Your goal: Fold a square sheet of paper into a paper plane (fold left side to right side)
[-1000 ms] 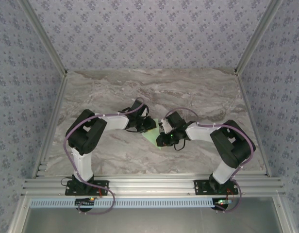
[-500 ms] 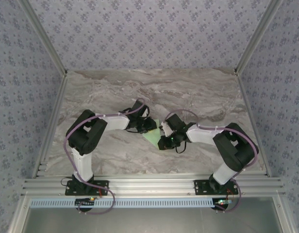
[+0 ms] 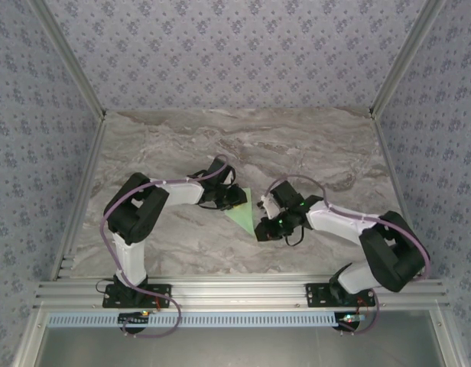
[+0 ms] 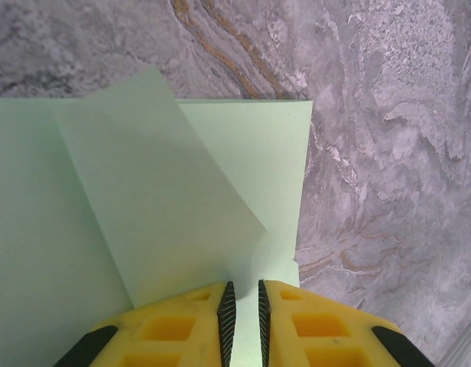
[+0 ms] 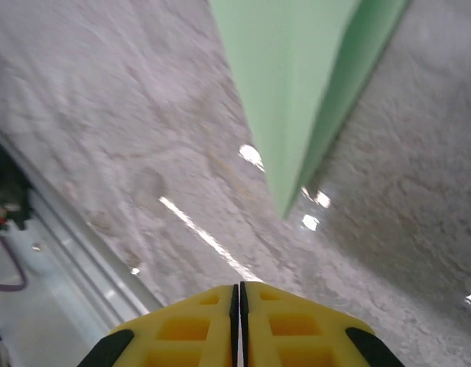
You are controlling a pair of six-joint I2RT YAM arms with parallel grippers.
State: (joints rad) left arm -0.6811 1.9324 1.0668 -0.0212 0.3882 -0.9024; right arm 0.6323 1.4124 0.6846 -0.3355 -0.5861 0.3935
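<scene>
The paper plane (image 3: pixel 243 208) has its tip, so I judge the side-to-side fold is not yet done. My right hand (image 5: pixel 239 302) is together and empty; my left hand (image 4: pixel 243 306) is slightly open, not gripping.

pale green paper (image 3: pixel 243 210) lying flat mid counter (image 3: pixel 312 145), half folded into a pointy wedge, one flap over, tip aiming 5 o'clock

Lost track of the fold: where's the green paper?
In the top view the green paper lies on the table, under the left gripper's parted fingers, the right gripper beside its near tip.
</scene>
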